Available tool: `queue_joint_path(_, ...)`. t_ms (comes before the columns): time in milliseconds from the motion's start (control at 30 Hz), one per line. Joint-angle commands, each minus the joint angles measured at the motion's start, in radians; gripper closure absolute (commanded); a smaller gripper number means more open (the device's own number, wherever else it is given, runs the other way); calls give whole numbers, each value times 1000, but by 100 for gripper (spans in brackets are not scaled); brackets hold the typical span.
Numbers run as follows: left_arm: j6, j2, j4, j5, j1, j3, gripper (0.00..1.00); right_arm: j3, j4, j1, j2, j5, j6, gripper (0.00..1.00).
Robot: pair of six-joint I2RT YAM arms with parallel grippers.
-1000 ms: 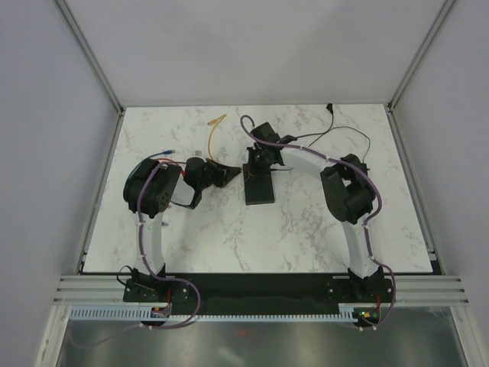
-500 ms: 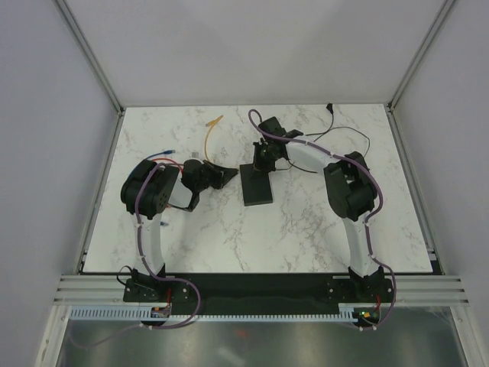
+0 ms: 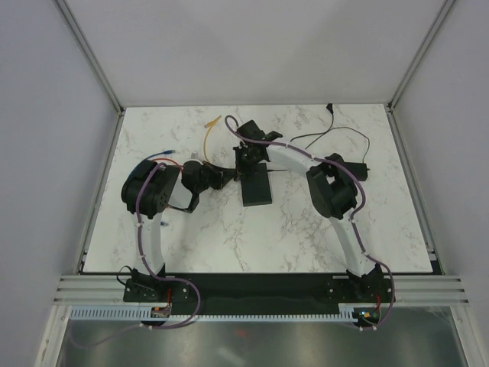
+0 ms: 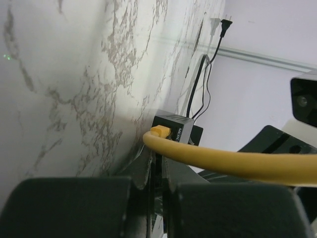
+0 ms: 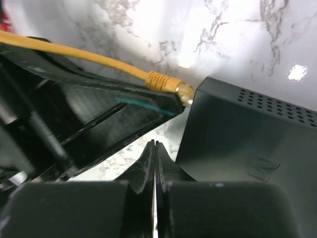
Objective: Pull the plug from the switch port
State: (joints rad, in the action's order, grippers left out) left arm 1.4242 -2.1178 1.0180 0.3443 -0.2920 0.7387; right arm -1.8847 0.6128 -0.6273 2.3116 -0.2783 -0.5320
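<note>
The black switch (image 3: 257,187) lies mid-table. A yellow cable (image 3: 209,138) ends in the plug (image 5: 168,83), whose tip meets the switch's (image 5: 237,134) left face; whether it sits inside the port I cannot tell. My left gripper (image 3: 232,175) is shut, pointing at the switch's left side. In the left wrist view the plug (image 4: 160,132) and cable (image 4: 233,162) cross just past the left gripper (image 4: 158,161), not between its fingers. My right gripper (image 3: 246,161) is shut and holds nothing, at the switch's back left corner. In its own view the right gripper (image 5: 155,145) hangs beside the switch.
A thin black power lead (image 3: 336,134) runs from the switch toward the back right, ending in a wall plug (image 3: 330,107). A blue-tipped wire (image 3: 164,154) lies by the left arm. The left gripper's finger (image 5: 124,106) crowds the space under the yellow cable.
My right arm has swung left, bringing its gripper from behind the switch to its back left corner. The left gripper has barely moved.
</note>
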Motion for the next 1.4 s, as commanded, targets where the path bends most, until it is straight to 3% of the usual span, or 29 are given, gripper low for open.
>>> queue_joint_path(0, -1, -28, -84, -39, -1, 1, 98, -63, 94, -6, 52, 103, 49, 100)
queue_joint_path(167, 50, -21, -84, -71, 5, -15, 98, -114, 206, -6, 72, 373, 69, 100)
queue_joint_path(333, 81, -11, -87, -102, 20, -33, 98, -29, 242, -6, 11, 470, 61, 100)
queue_joint_path(500, 27, -24, -79, -44, 24, 7, 98, -10, 160, -3, -47, 294, 121, 100)
queue_joint_path(633, -123, 71, -177, 33, 31, 54, 98, -27, 150, 15, -107, 179, 109, 99)
queue_joint_path(800, -283, 188, -408, 139, 80, 146, 98, 41, 171, 32, -198, 136, 119, 97)
queue_joint_path(1033, -383, 381, -700, 277, 157, 186, 98, 154, 212, 69, -313, 131, 190, 96)
queue_joint_path(1367, -438, 676, -972, 332, 456, -22, 98, 229, 212, 80, -350, 116, 211, 94)
